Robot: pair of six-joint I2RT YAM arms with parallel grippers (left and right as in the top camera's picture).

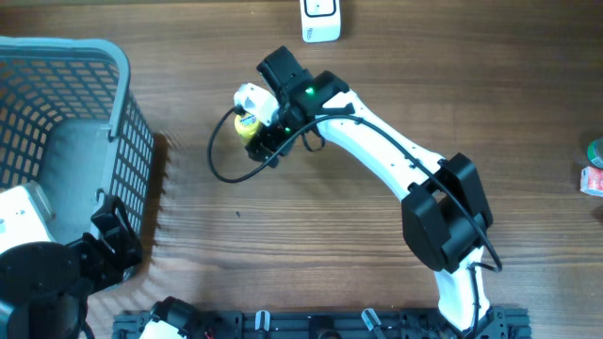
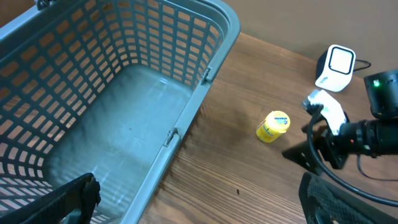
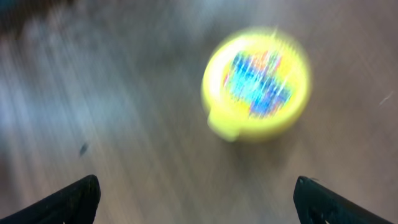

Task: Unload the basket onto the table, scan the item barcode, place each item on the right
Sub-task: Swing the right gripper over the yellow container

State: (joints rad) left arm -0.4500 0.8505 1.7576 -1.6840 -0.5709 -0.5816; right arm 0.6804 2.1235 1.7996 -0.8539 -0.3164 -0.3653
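On wood-grain table (image 1: 311, 235) (brown), yellow container (image 2: 273, 126)

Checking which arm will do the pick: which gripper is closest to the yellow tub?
The right gripper: it hangs open close above the yellow tub, while the left gripper sits off by the blue basket.

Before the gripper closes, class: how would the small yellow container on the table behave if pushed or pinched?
The yellow container looks small and plastic, so it is probably light and stiff. Its round wall may slip in a pinch, or roll on the table if it tips.
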